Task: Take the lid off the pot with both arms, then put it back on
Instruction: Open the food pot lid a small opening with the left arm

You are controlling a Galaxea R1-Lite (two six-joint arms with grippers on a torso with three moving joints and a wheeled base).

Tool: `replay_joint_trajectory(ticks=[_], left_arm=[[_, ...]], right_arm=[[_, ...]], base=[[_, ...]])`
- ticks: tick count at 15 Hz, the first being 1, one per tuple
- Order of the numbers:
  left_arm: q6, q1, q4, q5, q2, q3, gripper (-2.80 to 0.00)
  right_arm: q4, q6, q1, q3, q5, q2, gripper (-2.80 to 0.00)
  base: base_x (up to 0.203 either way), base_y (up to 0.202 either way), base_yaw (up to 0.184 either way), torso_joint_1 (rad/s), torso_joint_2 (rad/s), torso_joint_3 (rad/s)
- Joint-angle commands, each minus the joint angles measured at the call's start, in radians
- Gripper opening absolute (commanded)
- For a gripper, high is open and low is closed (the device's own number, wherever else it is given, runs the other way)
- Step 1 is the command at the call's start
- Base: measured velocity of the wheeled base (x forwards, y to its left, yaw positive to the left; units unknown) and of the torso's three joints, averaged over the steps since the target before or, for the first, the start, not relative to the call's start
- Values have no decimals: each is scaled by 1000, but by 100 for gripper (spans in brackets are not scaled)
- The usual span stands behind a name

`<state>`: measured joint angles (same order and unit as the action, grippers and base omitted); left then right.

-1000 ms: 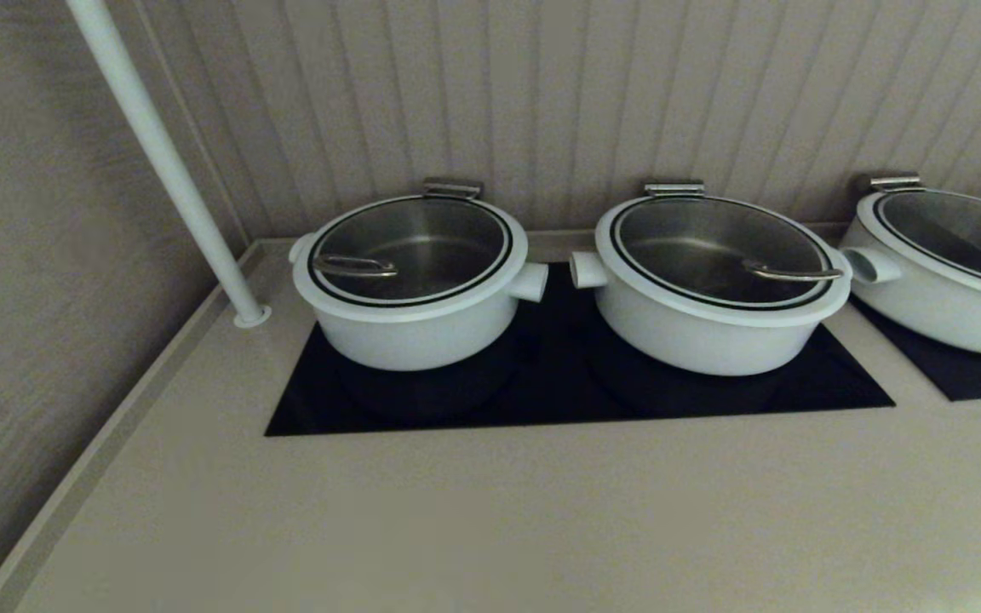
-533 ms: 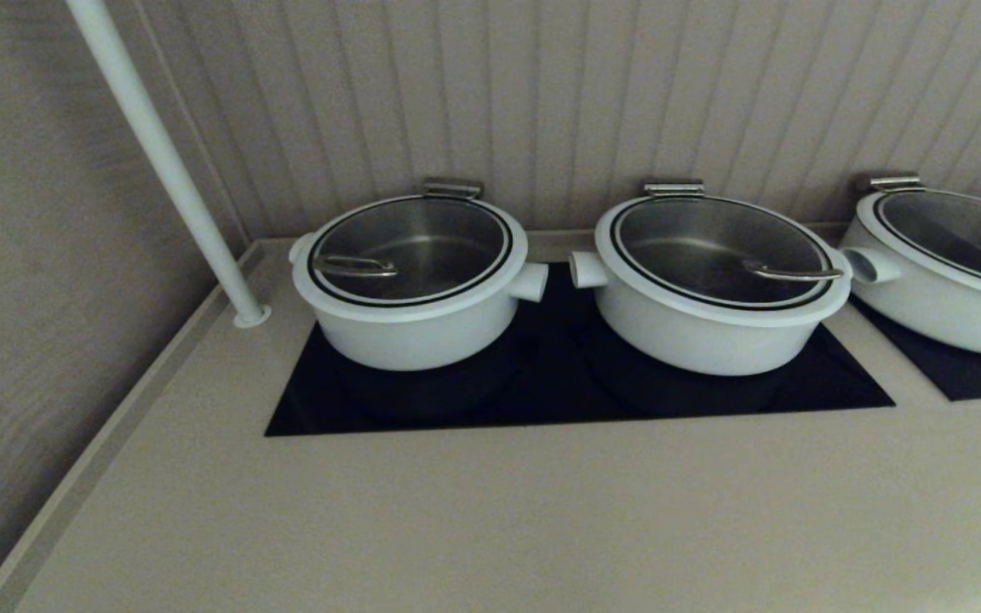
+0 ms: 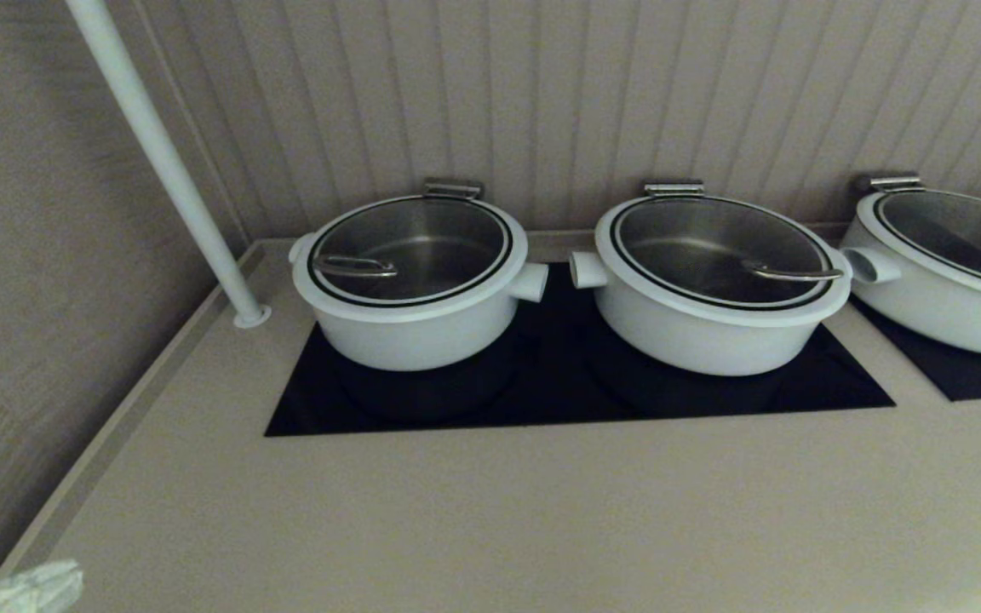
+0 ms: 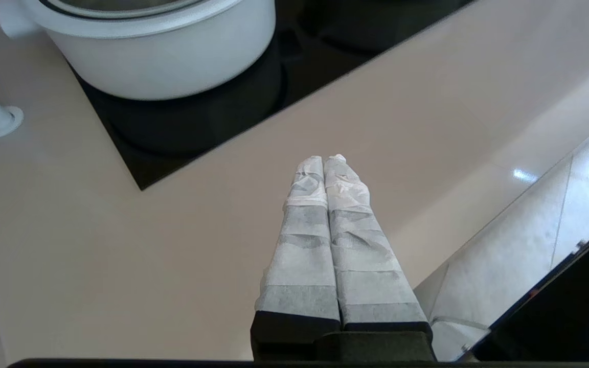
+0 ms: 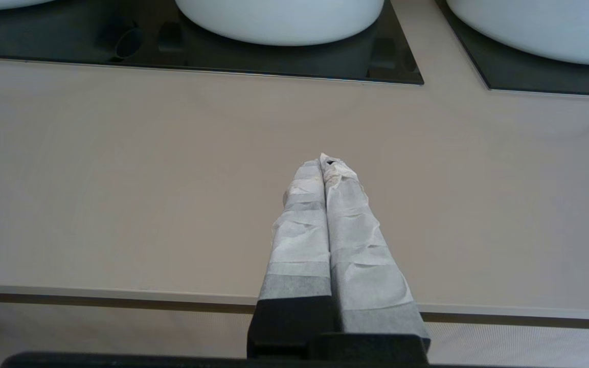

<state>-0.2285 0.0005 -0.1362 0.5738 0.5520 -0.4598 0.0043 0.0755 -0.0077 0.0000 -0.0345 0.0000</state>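
The pot (image 3: 410, 336) is the leftmost of three white ones, standing on the black cooktop (image 3: 559, 392). Its glass lid (image 3: 422, 234) lies closed on it, with the steel wire handle (image 3: 354, 266) near the left edge and the hinge (image 3: 451, 188) at the rear. My left gripper (image 3: 71, 575) pokes into the head view's lower left corner, well in front of the pot. In the left wrist view that gripper (image 4: 324, 159) is shut and empty above the counter, with the pot (image 4: 161, 56) ahead. My right gripper (image 5: 323, 161) is shut and empty over the counter's front part.
A second like pot (image 3: 712, 323) stands in the middle and a third (image 3: 942, 306) at the right on a separate black panel. A white pole (image 3: 163, 157) rises from the counter's back left corner. A beige counter (image 3: 499, 511) runs in front; ribbed walls stand behind and to the left.
My left gripper's wrapped tip has come into the head view at the lower left corner. The pots and lids have not moved.
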Motion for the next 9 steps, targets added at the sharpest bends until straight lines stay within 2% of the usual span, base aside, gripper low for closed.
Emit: replay_joint_trajectory(ticks=[1,5,9], left_arm=[[-16,-8,2,3,82,-15,-280],[-65,-37,62,2,198,-21,-280],[-121,-69,174,-1,325,-19,-280]], right_arm=[[0,1,0,0,-1,0,-280],[0,1,0,0,-1,0,-280],[0,1,0,0,-1,0,-280]], base=[[0,0,0,0,0,0],[0,0,0,0,0,0],[0,0,0,0,0,0]])
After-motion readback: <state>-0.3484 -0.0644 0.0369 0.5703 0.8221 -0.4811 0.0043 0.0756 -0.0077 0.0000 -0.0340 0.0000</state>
